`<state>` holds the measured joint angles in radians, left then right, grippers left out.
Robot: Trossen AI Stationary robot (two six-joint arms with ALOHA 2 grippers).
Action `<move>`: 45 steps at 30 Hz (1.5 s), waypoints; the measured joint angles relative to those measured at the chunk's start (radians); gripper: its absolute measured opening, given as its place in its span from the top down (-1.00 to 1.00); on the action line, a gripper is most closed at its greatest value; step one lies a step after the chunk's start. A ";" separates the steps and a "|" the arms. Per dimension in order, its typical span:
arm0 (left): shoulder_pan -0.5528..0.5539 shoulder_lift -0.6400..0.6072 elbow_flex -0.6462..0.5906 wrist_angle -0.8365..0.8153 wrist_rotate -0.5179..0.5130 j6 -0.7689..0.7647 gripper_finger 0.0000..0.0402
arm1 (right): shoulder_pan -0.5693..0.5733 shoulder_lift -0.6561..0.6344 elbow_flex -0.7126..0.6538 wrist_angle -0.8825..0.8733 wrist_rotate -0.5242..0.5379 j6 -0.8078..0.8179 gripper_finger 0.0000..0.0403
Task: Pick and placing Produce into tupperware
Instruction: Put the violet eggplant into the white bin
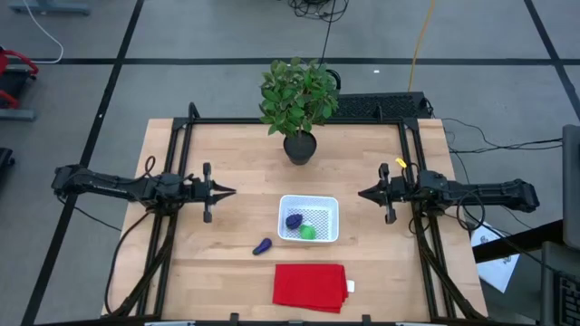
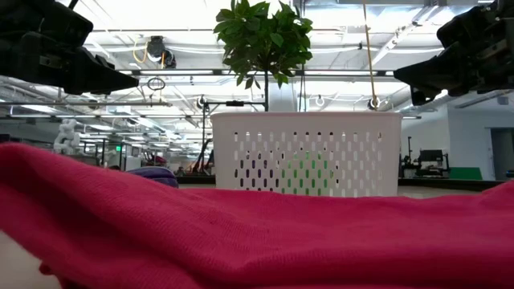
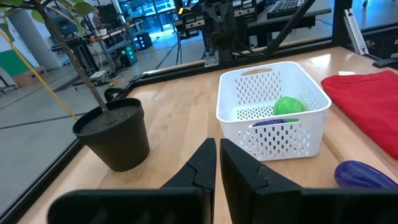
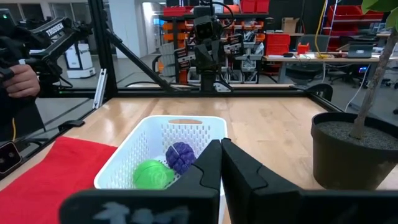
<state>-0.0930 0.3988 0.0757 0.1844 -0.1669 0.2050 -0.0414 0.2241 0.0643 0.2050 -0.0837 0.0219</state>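
The white perforated tupperware [image 1: 309, 218] stands at the table's middle, holding the roundish dark purple piece [image 1: 294, 220] and the bright green round piece [image 1: 308, 232]. The elongated purple piece [image 1: 263, 245] lies on the wood just off the container's near-left corner. My left gripper [image 1: 231, 191] hovers left of the container, shut and holding nothing. My right gripper [image 1: 362, 193] hovers right of it, also shut and holding nothing. The left wrist view shows the container [image 3: 273, 106], the green piece [image 3: 288, 105] and the elongated piece [image 3: 362, 173].
A potted plant [image 1: 299, 104] stands on the table behind the container. A folded red cloth [image 1: 311, 286] lies near the table's near edge. Bare wood lies between each gripper and the container. A person's hand [image 4: 18, 78] shows beyond the table in the right wrist view.
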 joint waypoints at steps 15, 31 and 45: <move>0.000 0.000 0.000 0.081 0.008 -0.052 0.87 | 0.000 0.000 0.000 0.000 0.000 -0.004 1.00; -0.052 0.197 0.134 0.120 0.059 -0.162 0.87 | 0.000 0.001 0.000 0.000 0.000 -0.019 1.00; -0.229 0.488 0.340 0.134 -0.020 -0.102 0.87 | 0.000 0.001 0.000 0.000 0.000 -0.019 1.00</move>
<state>-0.3219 0.8864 0.4160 0.3180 -0.1864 0.1027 -0.0418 0.2248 0.0639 0.2054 -0.0834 0.0029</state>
